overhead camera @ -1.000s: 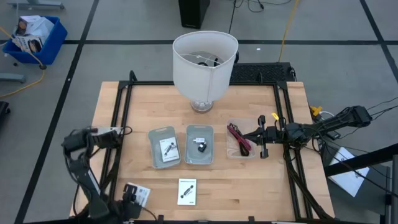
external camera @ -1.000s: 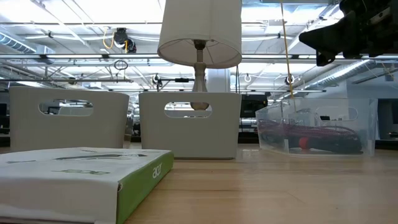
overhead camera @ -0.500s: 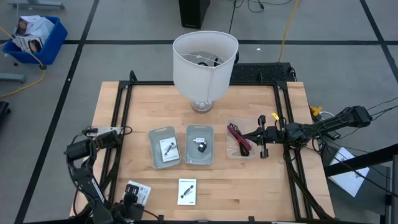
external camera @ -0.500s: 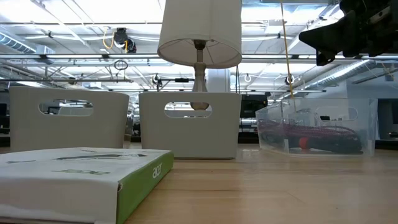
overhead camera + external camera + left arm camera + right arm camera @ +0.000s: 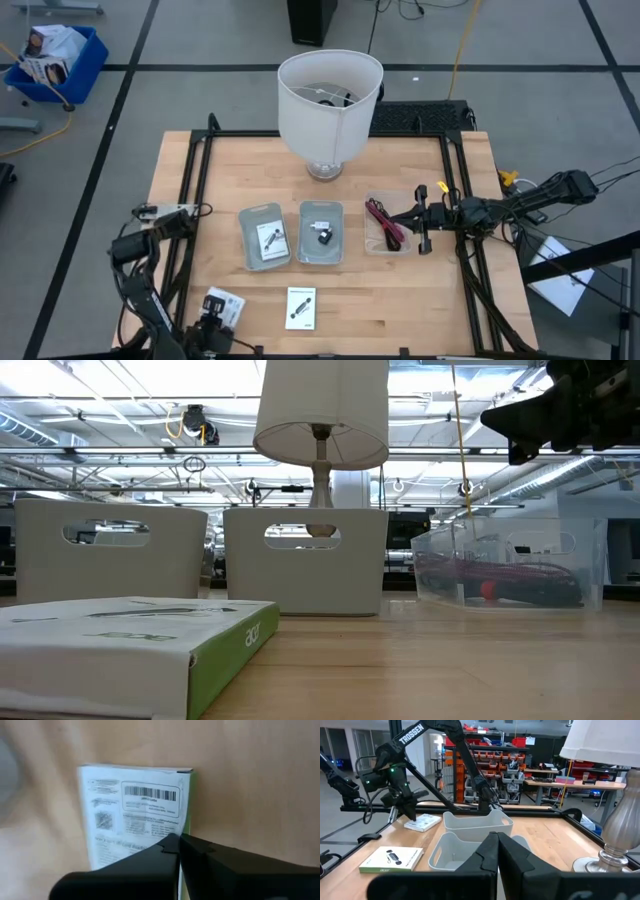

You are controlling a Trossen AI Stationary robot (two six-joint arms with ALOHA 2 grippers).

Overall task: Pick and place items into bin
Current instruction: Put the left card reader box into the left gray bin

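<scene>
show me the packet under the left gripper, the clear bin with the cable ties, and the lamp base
packet (image 5: 135,810), left wrist view, on its printed barcode label
clear bin (image 5: 384,247), high view, on its near rim
lamp base (image 5: 325,169), high view, on the foot below the shade

left arm (image 5: 135,270): dark, slim links with black cables alongside; white "TROSSEN" lettering and a small green light seen in the right wrist view
right arm (image 5: 520,205): dark, jointed links, black cables, small yellow tags near the wrist
fingers (image 5: 150,870): matte black, flat-sided, tapering to blunt tips
</scene>
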